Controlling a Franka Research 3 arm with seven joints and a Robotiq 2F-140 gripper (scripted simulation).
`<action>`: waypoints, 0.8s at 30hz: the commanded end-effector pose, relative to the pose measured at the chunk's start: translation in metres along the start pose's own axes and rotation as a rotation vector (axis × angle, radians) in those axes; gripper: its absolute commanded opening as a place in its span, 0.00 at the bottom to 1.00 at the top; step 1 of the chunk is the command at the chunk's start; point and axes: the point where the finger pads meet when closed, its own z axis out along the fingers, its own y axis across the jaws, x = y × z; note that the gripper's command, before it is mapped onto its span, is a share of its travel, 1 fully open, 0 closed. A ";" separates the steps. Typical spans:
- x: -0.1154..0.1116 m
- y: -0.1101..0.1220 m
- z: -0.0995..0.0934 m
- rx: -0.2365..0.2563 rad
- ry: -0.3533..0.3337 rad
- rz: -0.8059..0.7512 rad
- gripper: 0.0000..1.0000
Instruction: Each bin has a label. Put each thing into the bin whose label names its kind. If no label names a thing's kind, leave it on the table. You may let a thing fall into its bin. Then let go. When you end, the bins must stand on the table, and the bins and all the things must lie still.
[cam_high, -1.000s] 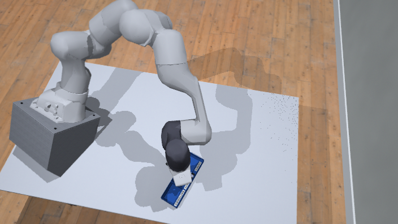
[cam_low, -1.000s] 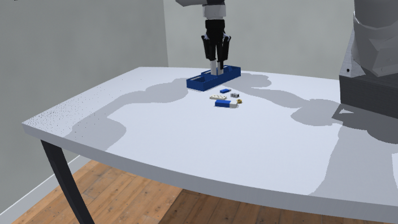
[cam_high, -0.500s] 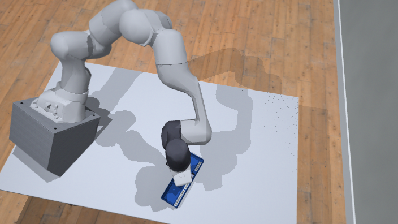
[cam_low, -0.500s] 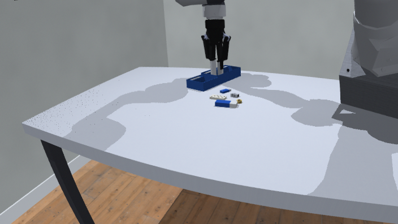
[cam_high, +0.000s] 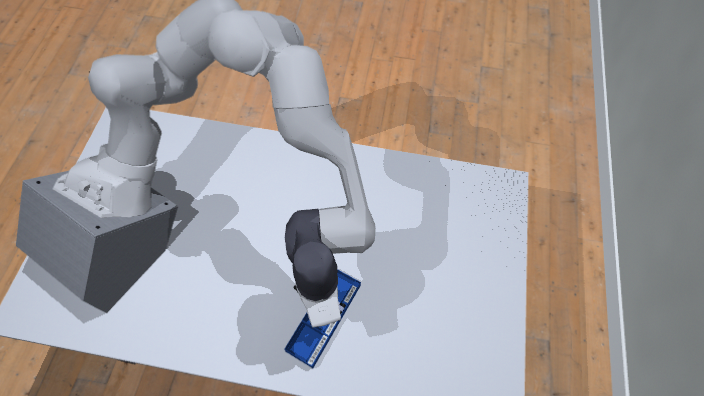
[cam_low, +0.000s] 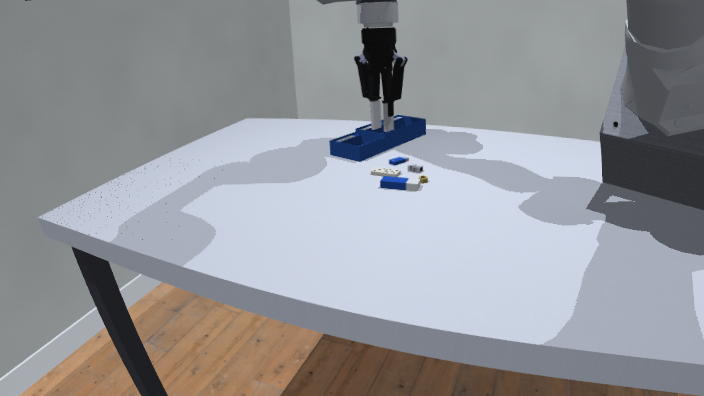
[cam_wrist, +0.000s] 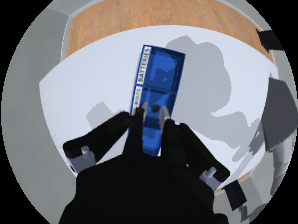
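Observation:
Three joined blue bins stand in a row: the BATTERIES bin (cam_high: 306, 345) (cam_wrist: 162, 70), a middle bin whose label seems to read BOLTS, and the GAMES bin (cam_high: 348, 285). My gripper (cam_low: 382, 131) (cam_wrist: 153, 110) is slightly open, fingertips low over the middle bin. A small dark thing (cam_wrist: 155, 108) shows between the parted fingers, apparently lying in that bin. On the table lie a blue stick-like piece (cam_low: 398, 161), a white dotted domino (cam_low: 385, 172), a grey-and-black striped piece (cam_low: 415, 168), a brass-coloured ring-like piece (cam_low: 423, 179) and a blue-and-white eraser (cam_low: 394, 183). The hand hides the middle bin in the top view.
The loose things lie close together on the white table (cam_low: 300, 240), on the near side of the bins in the exterior view. The arm's grey base block (cam_high: 57, 240) stands at the table's other end. The bins' outer walls are close around the fingers.

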 end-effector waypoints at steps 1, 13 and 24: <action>0.001 0.002 -0.006 -0.004 -0.001 0.007 0.19; 0.001 0.001 -0.028 -0.004 -0.001 0.007 0.19; 0.001 0.001 -0.028 -0.004 -0.001 0.007 0.19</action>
